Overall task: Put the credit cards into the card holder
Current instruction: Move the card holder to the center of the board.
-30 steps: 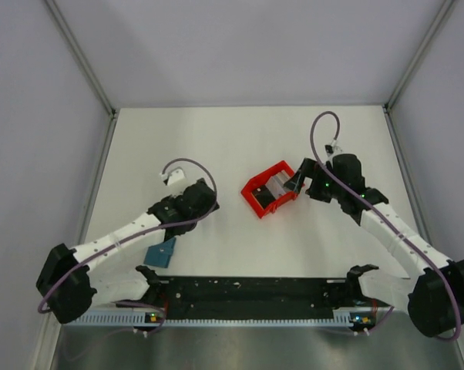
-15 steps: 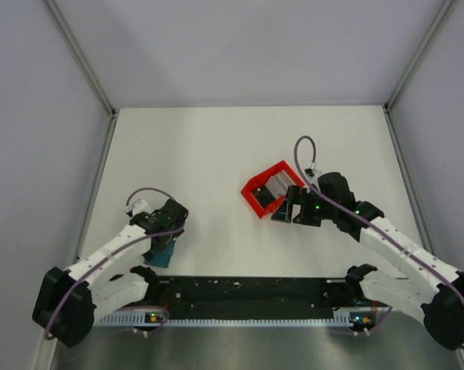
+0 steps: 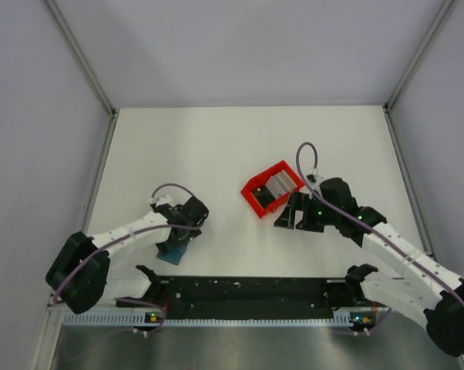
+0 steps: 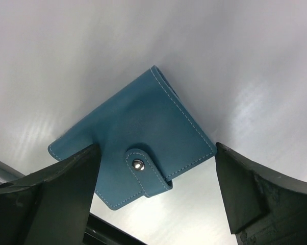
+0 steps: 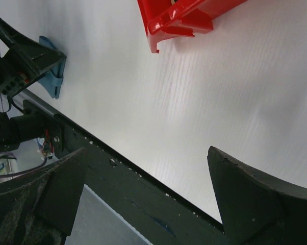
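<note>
1. The card holder [image 4: 138, 148] is seen as a small teal-blue wallet, roughly square, folded shut, with pale stitching run along its edges.
2. A short rounded strap is wrapped over one edge of it and is fastened by a small silver snap [image 4: 138, 164].
3. It is laid flat on the white counter [image 3: 216, 146], close to the near edge and just beside the dark rail [image 3: 247, 291].
4. The left jaws are held wide apart directly over the card holder, one dark finger [image 4: 51, 204] to each side of it; nothing is gripped, and whether a finger touches the leather cannot be told.
5. The credit cards [image 3: 277, 185] are seen as thin grey-silver and whitish rectangles, stacked inside the red tray [image 3: 253, 202] near the middle of the counter, well apart from the card holder.
6. The right jaws are also spread wide and empty, held above bare counter just beside the near side of the red tray.
7. From the right wrist, a corner of the red tray is seen at the top, and the card holder far off under the left arm [image 3: 132, 231].
</note>
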`<state>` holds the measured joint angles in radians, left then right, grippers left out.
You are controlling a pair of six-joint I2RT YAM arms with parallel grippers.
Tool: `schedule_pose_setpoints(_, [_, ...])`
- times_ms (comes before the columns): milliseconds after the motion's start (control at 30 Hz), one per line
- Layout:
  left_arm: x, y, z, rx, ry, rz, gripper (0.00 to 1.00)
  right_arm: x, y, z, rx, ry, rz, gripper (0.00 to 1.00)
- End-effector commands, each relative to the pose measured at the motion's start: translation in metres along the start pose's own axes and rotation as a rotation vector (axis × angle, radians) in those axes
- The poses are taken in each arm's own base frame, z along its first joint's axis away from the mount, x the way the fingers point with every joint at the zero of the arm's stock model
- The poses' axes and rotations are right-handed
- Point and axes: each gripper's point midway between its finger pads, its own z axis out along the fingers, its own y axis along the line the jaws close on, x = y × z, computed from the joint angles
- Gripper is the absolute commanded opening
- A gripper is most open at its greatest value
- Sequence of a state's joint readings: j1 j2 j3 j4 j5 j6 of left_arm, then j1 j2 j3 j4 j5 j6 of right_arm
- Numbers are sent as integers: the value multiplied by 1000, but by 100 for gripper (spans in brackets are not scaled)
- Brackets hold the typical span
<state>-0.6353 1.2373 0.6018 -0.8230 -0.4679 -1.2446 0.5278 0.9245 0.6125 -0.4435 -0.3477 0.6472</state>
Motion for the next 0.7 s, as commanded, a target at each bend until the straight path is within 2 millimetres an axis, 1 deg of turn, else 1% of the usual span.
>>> schedule_pose_setpoints(0, [40, -102, -33, 325, 173, -144, 94, 4, -8, 0, 26, -19, 12, 99])
schedule_pose_setpoints(100, [52, -135, -50, 386, 183, -135, 95, 9, -16, 3, 54, -16, 37, 99])
schedule_pose_setpoints(200, [62, -162, -63, 441, 203, -131, 96, 15, -24, 5, 71, -13, 62, 99])
schedule_pose_setpoints(267, [66, -183, -76, 500, 210, -135, 97, 20, -27, 7, 75, -11, 81, 99])
schedule_pose_setpoints(333, [71, -197, -89, 543, 218, -123, 99, 24, -30, 8, 73, -10, 103, 99])
schedule_pose_setpoints(400, [68, -205, -105, 587, 191, -94, 99, 26, -29, 9, 65, -15, 129, 99])
schedule_pose_setpoints(500, [51, -200, -124, 627, 113, -39, 99, 25, -27, 8, 55, -27, 146, 99])
schedule_pose_setpoints(567, [37, -186, -126, 623, 39, 5, 99, 25, -24, 9, 41, -24, 152, 91])
schedule_pose_setpoints(600, [30, -176, -122, 601, 0, 31, 99, 25, -22, 8, 33, -25, 153, 89])
schedule_pose_setpoints(633, [21, -166, -123, 595, -43, 37, 99, 24, -20, 8, 28, -27, 160, 86])
schedule_pose_setpoints(667, [16, -156, -118, 574, -69, 57, 99, 25, -19, 8, 24, -21, 174, 79])
